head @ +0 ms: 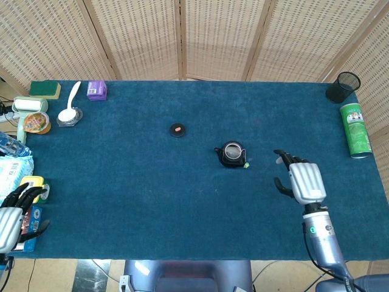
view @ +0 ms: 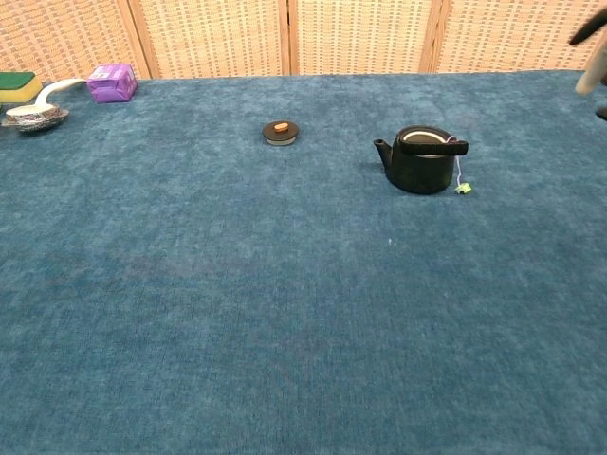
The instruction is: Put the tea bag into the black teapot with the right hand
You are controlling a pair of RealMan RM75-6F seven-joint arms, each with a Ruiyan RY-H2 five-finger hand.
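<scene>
The tea bag [view: 425,138] sits inside the black teapot [view: 418,161], and the empty right hand [head: 302,180], fingers apart, could snag the hanging tag [view: 463,188] and pull it out.

Right hand [head: 304,180]: pale silver-grey ribbed back plate, black fingers [head: 281,184]. Below it a slim metallic blue-grey forearm w/ a small green dot near the wrist, plus a thin dark cable along the arm's side. Left hand [head: 11,213]: same silver-grey shell, black fingers [head: 27,194], only partly in frame at the edge. In chest view just a blurred sliver of the right hand shows, prob. fingertips; no detail readable.
</scene>
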